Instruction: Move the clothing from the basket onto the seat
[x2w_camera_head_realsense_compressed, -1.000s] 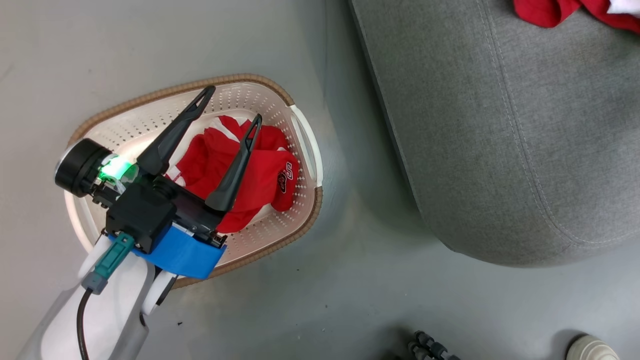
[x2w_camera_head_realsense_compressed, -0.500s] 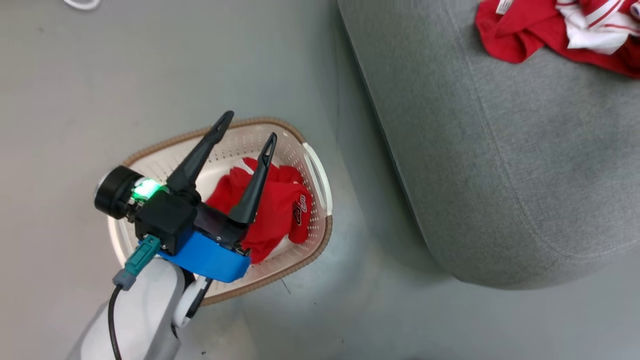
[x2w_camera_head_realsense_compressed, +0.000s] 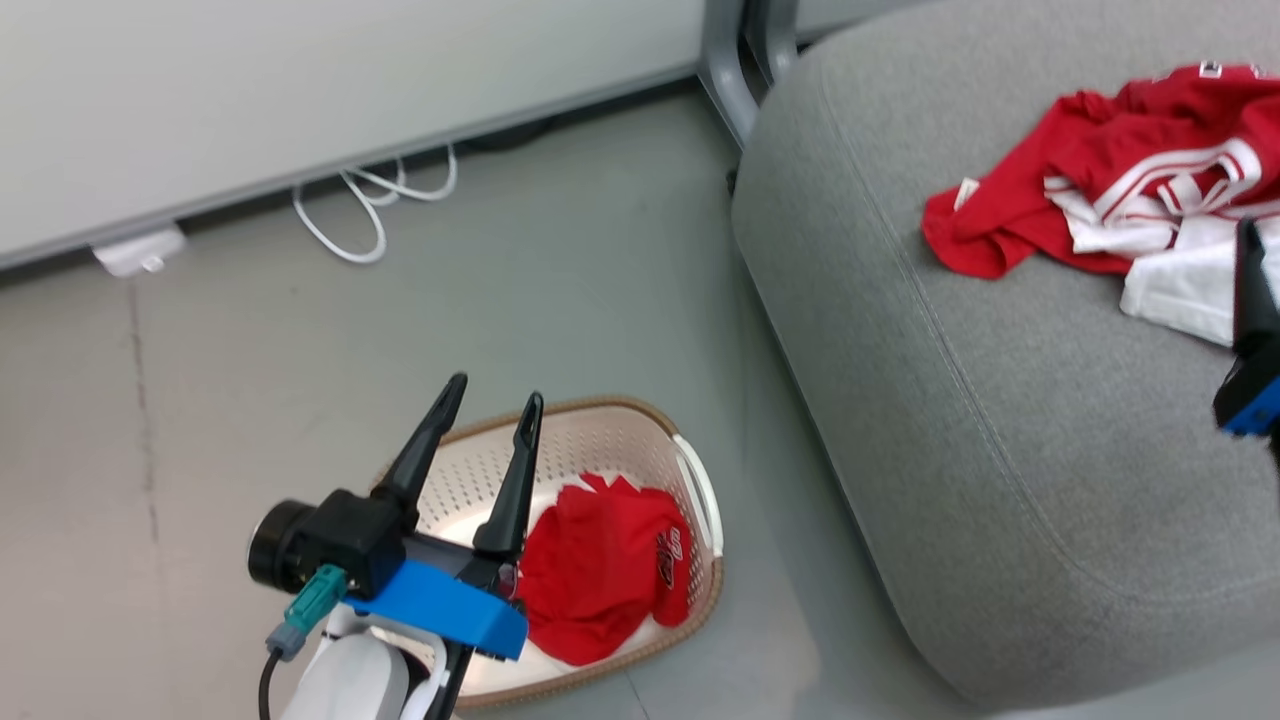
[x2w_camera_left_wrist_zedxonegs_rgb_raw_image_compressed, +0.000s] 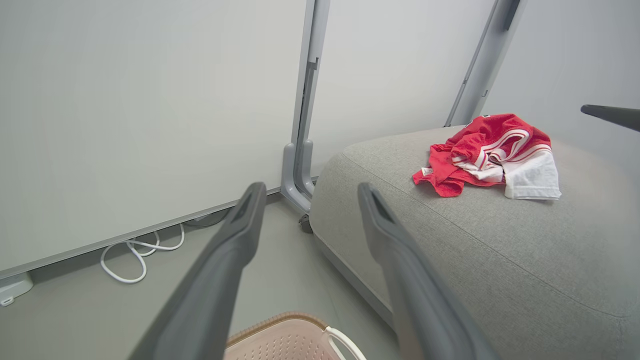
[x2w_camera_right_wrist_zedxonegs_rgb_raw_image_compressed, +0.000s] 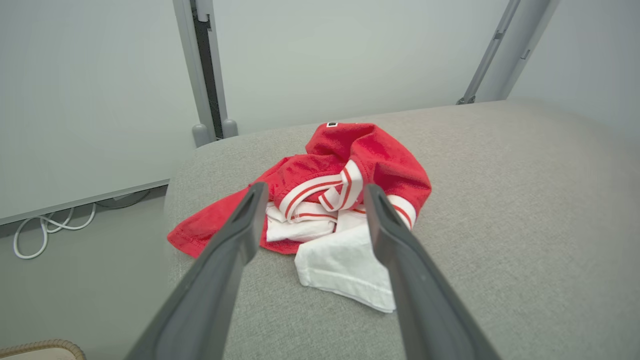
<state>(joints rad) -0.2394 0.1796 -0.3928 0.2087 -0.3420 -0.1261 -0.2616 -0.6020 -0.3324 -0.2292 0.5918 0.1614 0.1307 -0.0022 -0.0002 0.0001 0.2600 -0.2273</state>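
The left gripper is held with its fingers spread and empty, and in the head view it is seen over the left part of the basket. One red garment with a dark logo is crumpled against the basket's right wall. The left end of the basket's near rim is hidden by the arm. Further right, a striped garment is laid on the seat. The right gripper is spread wide before it with nothing gripped, and it is cut off at the edge of the head view.
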